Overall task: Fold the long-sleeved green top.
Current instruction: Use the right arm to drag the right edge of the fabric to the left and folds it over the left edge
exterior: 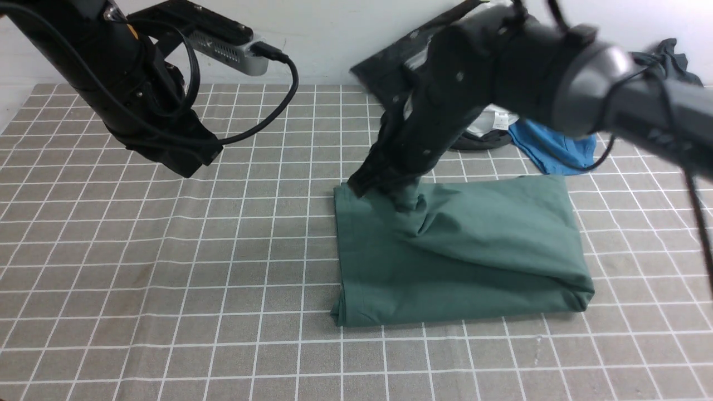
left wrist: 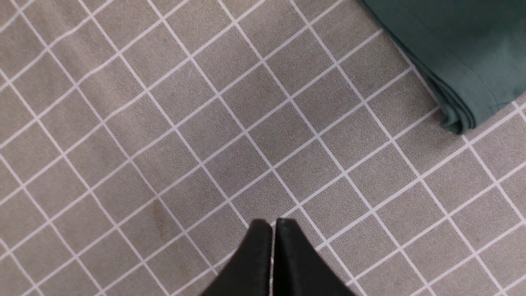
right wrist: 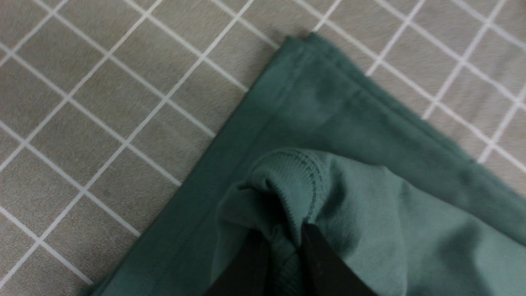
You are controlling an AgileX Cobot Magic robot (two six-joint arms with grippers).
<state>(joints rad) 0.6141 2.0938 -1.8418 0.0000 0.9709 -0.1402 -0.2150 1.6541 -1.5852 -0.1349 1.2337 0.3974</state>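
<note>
One folded rectangle, the green long-sleeved top (exterior: 462, 262), lies right of centre on the gridded tablecloth (exterior: 167, 278). Right gripper (right wrist: 283, 232) pinches a ribbed bunch of it at the far left corner; left gripper (left wrist: 273, 224), clenched on nothing, hangs over bare cloth well left of it. Beyond: blue T-shirt (exterior: 557, 147), dark grey garment (exterior: 379, 72) by wall (exterior: 334, 33).

Soft even light, faint shadows, motion blur across the right arm.
</note>
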